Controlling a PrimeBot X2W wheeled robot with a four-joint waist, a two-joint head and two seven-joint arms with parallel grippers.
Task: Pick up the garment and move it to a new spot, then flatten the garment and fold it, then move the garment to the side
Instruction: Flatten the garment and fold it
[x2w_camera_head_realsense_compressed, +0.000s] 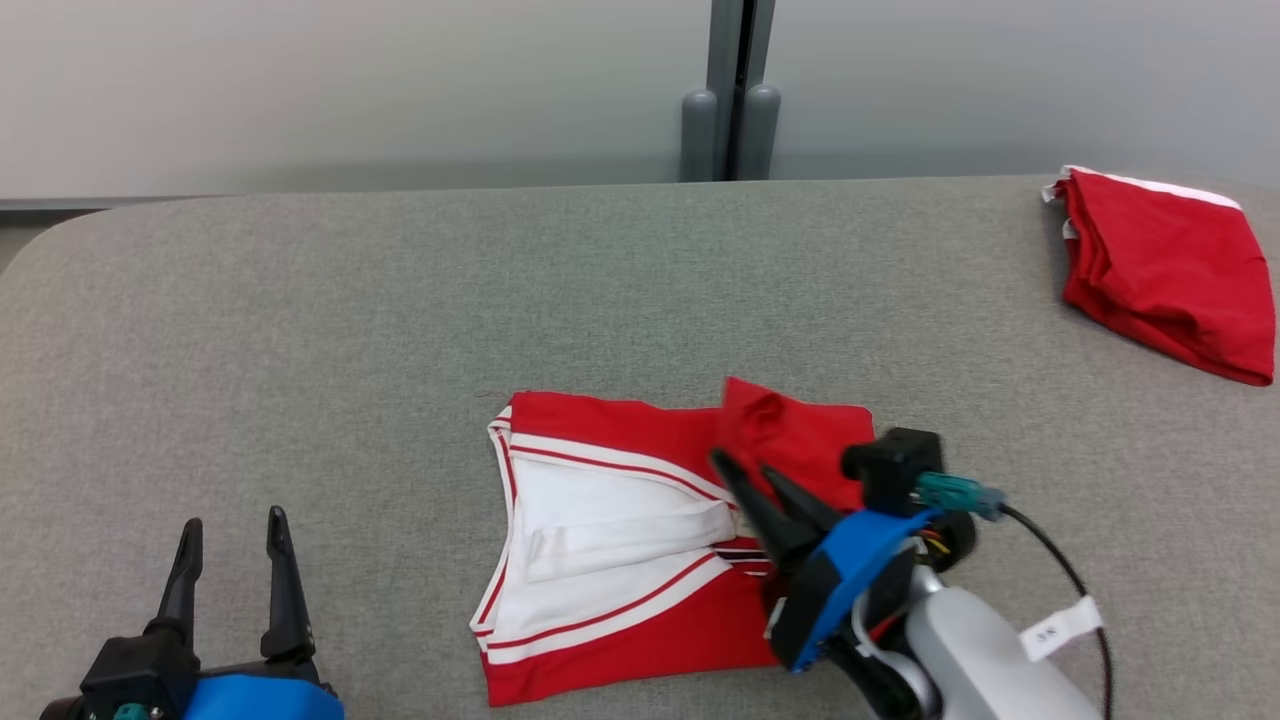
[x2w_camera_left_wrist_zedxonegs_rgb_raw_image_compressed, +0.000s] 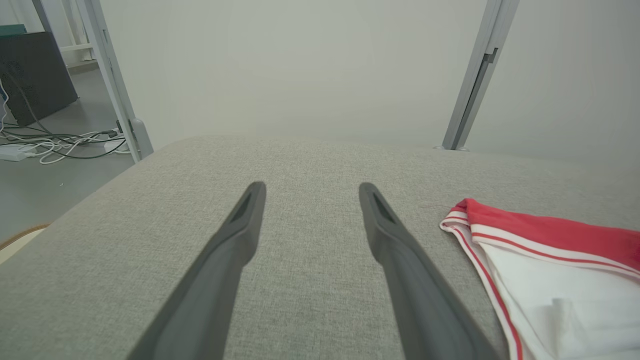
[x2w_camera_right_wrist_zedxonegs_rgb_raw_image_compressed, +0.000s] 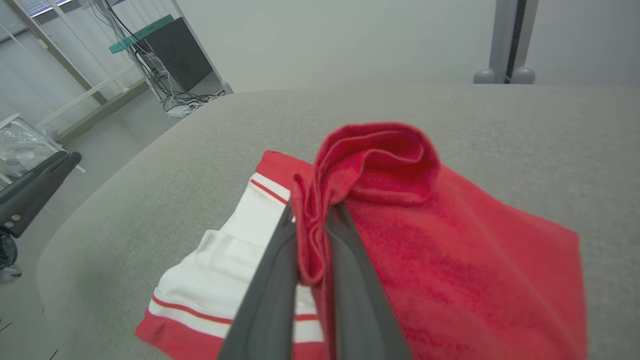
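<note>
My right claw (x2w_camera_head_realsense_compressed: 743, 463) is clamped on a bunched red fold of the red-and-white cloth garment with striped trim (x2w_camera_head_realsense_compressed: 610, 560), which lies at the near middle of the grey fabric-covered table (x2w_camera_head_realsense_compressed: 400, 300). That corner is lifted and the rest lies flat. My left claw (x2w_camera_head_realsense_compressed: 233, 520) hovers spread wide over bare table to the garment's left. A folded red cloth bundle (x2w_camera_head_realsense_compressed: 1160, 270) sits at the far right corner.

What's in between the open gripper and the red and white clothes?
Just bare grey table lies between the left gripper and the garment. You can see it in the head view and the left wrist view.
</note>
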